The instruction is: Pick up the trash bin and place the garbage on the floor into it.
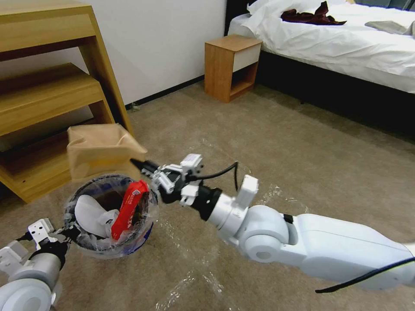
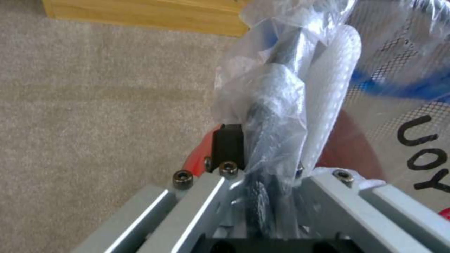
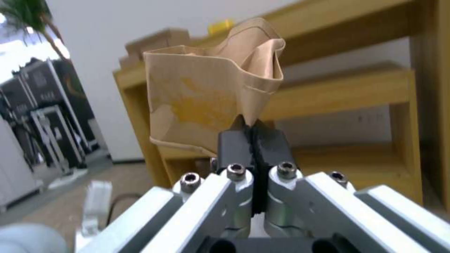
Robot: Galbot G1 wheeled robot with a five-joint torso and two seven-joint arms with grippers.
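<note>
The trash bin (image 1: 145,233), blue outside and lined with crinkled clear plastic, hangs just above the floor (image 1: 281,142) at the lower left. My left gripper (image 1: 65,233) is shut on its near rim; the left wrist view shows that left gripper (image 2: 262,154) pinching the bin rim (image 2: 281,88) and the bag. Inside lie a white slipper (image 1: 90,214) and a red wrapper (image 1: 128,207). My right gripper (image 1: 137,164) is shut on a corner of a crumpled tan paper bag, held right above the bin's far edge. In the right wrist view the right gripper (image 3: 253,131) clamps the tan paper bag.
A wooden shelf unit (image 1: 47,95) stands close behind the bin on the left. A wooden nightstand (image 1: 231,65) and a white bed (image 1: 346,39) stand at the back right. Shiny tape strips (image 1: 194,276) cross the beige carpet between them.
</note>
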